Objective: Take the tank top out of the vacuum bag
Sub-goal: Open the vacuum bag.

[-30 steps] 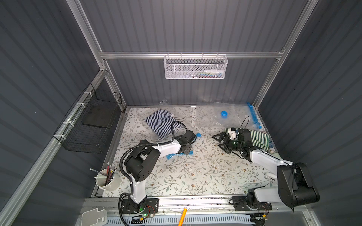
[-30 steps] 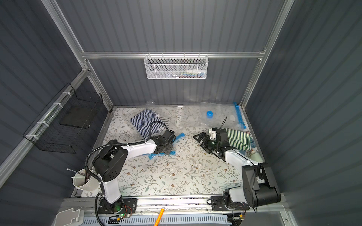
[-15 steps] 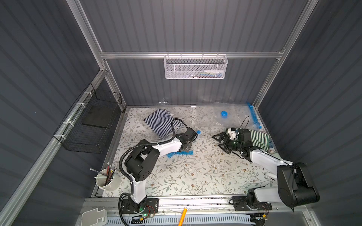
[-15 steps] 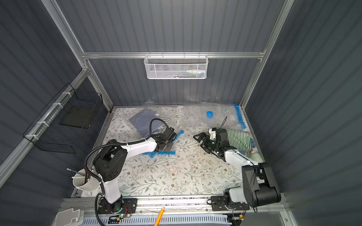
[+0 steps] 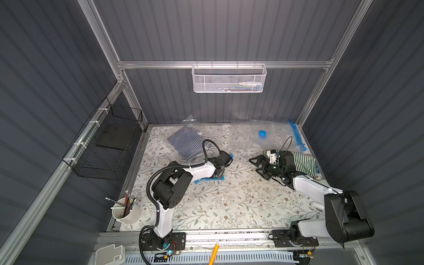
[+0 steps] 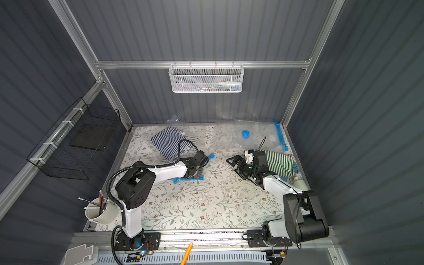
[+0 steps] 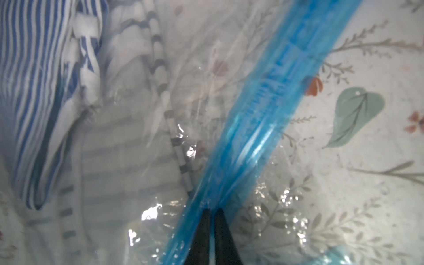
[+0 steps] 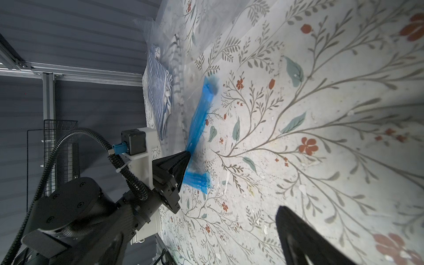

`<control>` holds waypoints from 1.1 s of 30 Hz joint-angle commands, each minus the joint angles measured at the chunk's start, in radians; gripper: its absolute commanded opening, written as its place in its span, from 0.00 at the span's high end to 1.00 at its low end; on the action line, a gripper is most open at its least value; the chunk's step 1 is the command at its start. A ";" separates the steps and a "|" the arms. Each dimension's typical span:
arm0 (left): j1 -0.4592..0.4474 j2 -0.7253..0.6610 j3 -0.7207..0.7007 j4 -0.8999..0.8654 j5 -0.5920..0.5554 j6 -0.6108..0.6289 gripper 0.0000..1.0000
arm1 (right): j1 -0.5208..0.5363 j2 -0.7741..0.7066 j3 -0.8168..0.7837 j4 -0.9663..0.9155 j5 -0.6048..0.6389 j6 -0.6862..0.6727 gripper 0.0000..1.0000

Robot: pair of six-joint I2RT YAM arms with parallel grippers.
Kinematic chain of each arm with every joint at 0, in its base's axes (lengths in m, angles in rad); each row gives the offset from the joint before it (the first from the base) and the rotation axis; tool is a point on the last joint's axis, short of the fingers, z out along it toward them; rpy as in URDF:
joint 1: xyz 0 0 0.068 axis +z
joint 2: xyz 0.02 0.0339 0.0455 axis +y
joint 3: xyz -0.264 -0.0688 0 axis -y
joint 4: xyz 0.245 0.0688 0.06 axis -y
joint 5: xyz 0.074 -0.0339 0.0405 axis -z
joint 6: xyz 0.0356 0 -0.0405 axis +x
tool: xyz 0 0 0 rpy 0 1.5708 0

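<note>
Since the tank top [image 5: 187,144] is soft, light cloth folded in the vacuum bag [image 7: 195,80], left of centre in a top view, its edge nearest the zip strip [image 7: 263,114] looks the best hold. Its long axis runs upper left to lower right. The left gripper [image 7: 212,210] pinches that strip, and the right gripper [image 5: 255,165] stands spread, empty.

No readable text, numbers or brands anywhere in room. Blue zip strip [image 7: 263,110] of vacuum bag [image 7: 202,46]: ridged marks along it, too blurred to read. White tag [image 7: 88,24] on striped tank top [image 7: 34,68]: blurred, nothing legible. Items inside white mesh basket [image 5: 213,80] on back wall: any print too small to make out.
</note>
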 commanded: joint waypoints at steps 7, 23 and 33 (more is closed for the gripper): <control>-0.002 0.007 0.041 -0.049 -0.046 -0.026 1.00 | -0.005 0.023 0.000 0.032 -0.022 0.015 0.01; -0.002 -0.117 0.155 -0.093 0.172 -0.082 1.00 | 0.162 -0.007 -0.050 0.150 0.182 -0.005 0.04; -0.002 -0.159 0.197 -0.100 0.291 -0.138 1.00 | 0.316 0.166 0.005 0.361 0.232 0.016 0.21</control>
